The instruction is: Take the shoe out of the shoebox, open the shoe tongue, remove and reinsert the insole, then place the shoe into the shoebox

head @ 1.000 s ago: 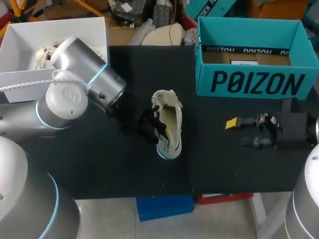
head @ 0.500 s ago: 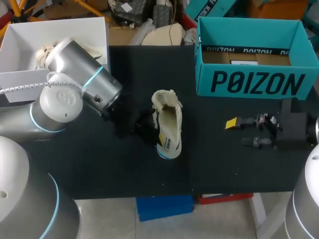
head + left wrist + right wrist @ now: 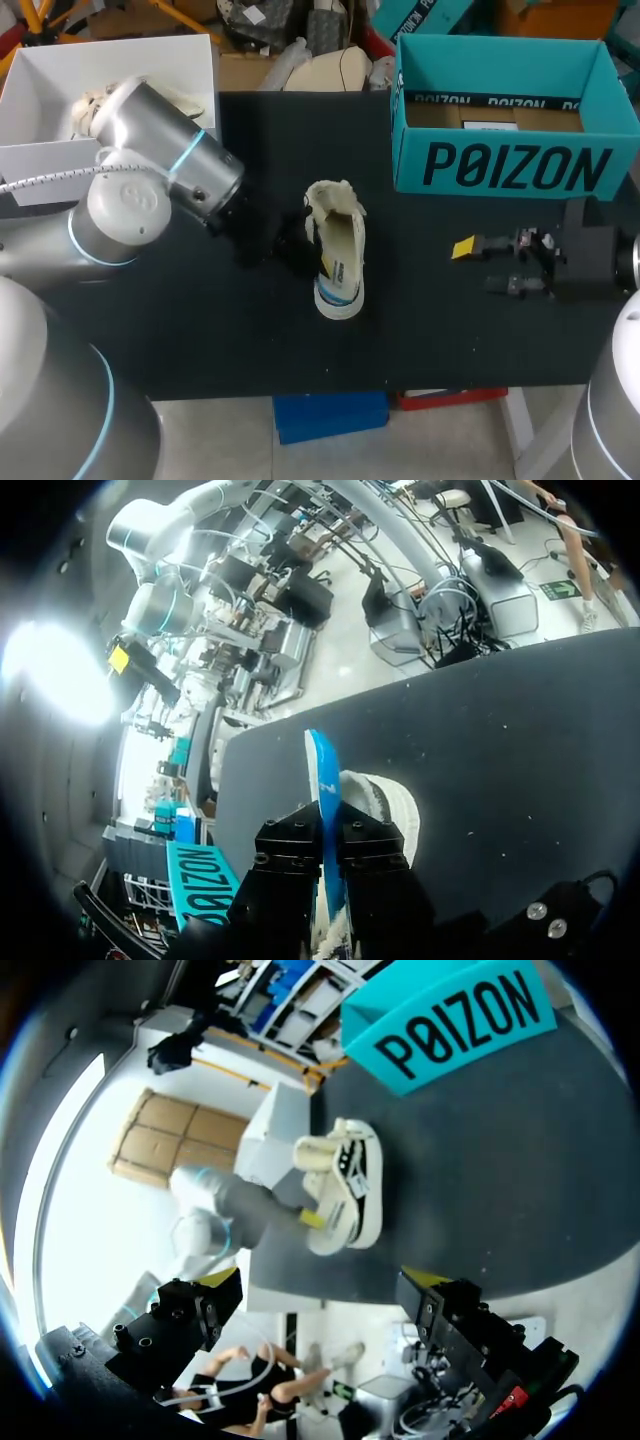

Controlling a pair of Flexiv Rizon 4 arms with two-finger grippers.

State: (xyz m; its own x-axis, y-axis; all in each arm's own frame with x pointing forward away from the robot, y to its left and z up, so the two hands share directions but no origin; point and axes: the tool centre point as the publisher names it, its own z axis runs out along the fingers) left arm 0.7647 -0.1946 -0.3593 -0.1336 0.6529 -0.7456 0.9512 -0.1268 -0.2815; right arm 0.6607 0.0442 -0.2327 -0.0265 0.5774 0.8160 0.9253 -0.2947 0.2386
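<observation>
My left end effector [image 3: 328, 832] is pinching the insole in the shoe [image 3: 335, 258]. The shoe lies lengthwise away from me. My right end effector [image 3: 478, 267] is spread, well apart.

Head view: even overhead light is falling on the black table [image 3: 450, 340], which is soaking it up, so the left gripper [image 3: 303, 248] is barely showing vs. the brightly lit pale shoe [image 3: 337, 262]. Left wrist view: hard white glare is blooming off to one side of the gripper. Right wrist view: bg past the table's blowing out white.
</observation>
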